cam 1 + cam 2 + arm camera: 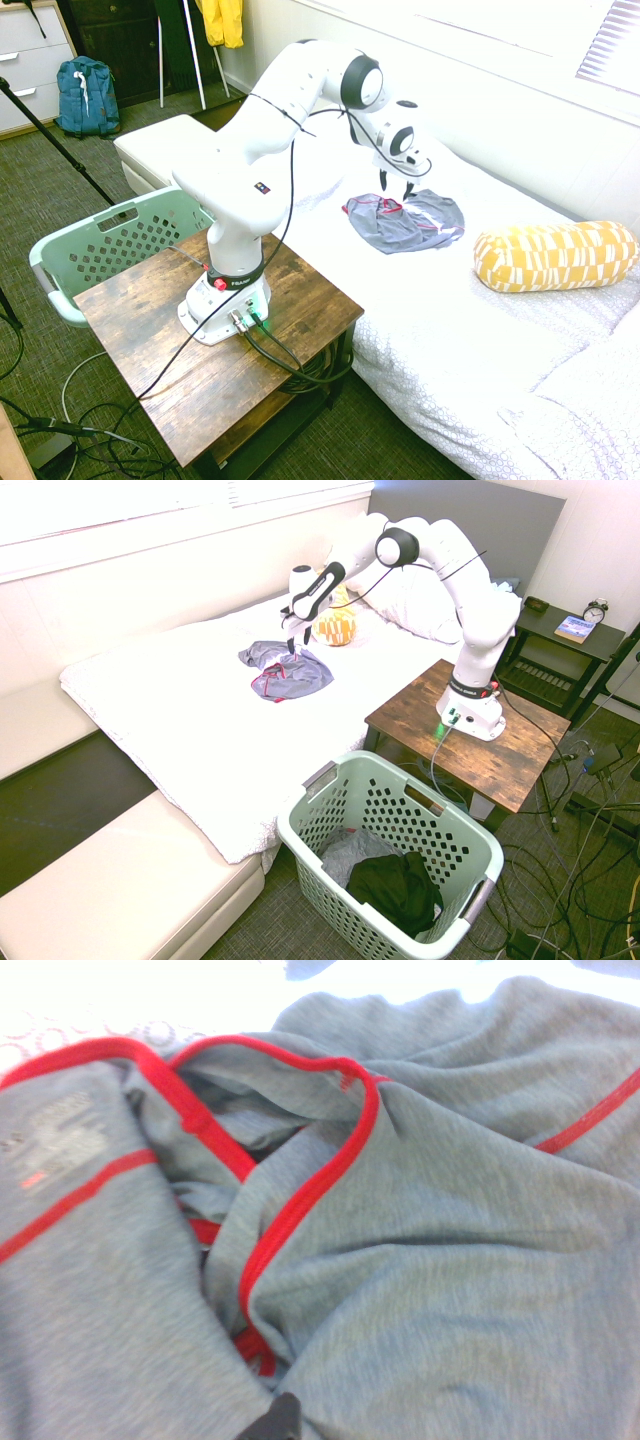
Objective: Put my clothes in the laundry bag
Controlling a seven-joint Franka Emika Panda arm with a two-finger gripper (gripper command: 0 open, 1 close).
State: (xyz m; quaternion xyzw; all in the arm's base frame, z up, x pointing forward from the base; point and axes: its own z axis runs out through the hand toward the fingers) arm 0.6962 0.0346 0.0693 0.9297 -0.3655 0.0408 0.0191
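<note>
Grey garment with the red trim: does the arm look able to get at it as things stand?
Probably yes: the pincer hangs open right over the garment, which lies loosely bunched on the bed, and nothing visible covers it.

"FRANKA" on robot arm base [238, 283]

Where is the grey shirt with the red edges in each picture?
First exterior view: the soft grey fabric shirt with red trim lies right of centre, on the bed.
Second exterior view: left of centre, above the middle.
Wrist view: it fills most of the picture.
Shared landmark: its red trim shows in all three.
</note>
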